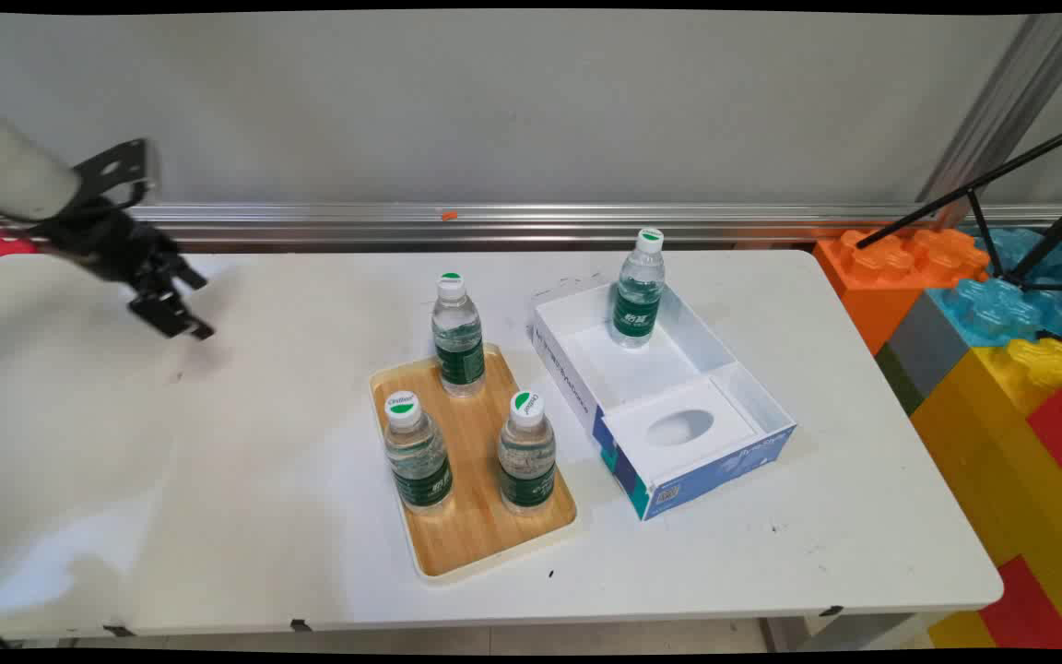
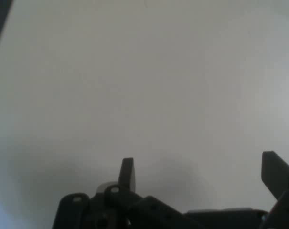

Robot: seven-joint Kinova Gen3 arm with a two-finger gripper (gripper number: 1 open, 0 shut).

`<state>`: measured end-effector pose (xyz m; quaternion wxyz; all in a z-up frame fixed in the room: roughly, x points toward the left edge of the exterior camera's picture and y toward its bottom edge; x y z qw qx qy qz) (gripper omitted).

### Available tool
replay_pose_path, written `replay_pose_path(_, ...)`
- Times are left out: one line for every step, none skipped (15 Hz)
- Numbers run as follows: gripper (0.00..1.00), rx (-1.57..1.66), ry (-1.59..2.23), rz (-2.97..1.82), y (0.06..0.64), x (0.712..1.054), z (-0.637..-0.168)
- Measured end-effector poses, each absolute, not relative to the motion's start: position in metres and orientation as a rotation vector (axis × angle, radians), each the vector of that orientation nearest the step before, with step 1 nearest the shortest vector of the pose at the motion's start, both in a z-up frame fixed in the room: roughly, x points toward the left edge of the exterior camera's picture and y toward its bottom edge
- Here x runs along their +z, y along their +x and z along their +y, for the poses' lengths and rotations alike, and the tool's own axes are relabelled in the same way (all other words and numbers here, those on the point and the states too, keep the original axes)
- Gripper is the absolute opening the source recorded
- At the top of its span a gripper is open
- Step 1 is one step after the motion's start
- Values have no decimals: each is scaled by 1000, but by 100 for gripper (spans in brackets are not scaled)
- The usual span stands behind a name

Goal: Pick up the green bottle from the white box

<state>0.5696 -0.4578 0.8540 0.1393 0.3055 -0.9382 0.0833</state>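
Main view showed us the gripper [image 1: 182,309] hanging over the bare left part of the white table [image 1: 218,516], holding nothing; in the hand view its two fingers [image 2: 127,174] stood well apart over blank tabletop, so we read it as open and empty. Well to its right lay a wooden tray [image 1: 480,530] carrying three upright water bottles: a rear bottle [image 1: 458,337], a front-left bottle [image 1: 417,454] and a front-right bottle [image 1: 526,454]. Just beside the tray sat an open white-and-blue box [image 1: 706,461], with a fourth bottle [image 1: 639,290] standing in its far compartment and a white insert with an oval hollow [image 1: 680,427] nearer us. We judged the bottles full, fairly heavy, smooth and easy to tip, best taken round the labelled middle. Nothing stood between the gripper and the tray. Coloured blocks [image 1: 992,304] and a black tripod [image 1: 1001,203] stood beyond the table's right end.
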Motion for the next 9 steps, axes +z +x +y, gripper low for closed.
replay_pose_path(100, 249, 877, -2711, 562, 853, -471)
replay_pose_path(100, 252, 864, -2711, 555, 853, -483)
replay_pose_path(100, 255, 851, -2711, 549, 853, -492)
replay_pose_path(100, 254, 830, -2709, 540, 852, -504)
replay_pose_path(100, 255, 815, -2707, 533, 853, -512)
replay_pose_path(100, 254, 794, -2702, 523, 854, -523)
replay_pose_path(100, 253, 771, -2694, 512, 855, -535)
replay_pose_path(100, 253, 757, -2682, 501, 857, -546)
replay_pose_path(100, 256, 742, -2669, 492, 859, -556)
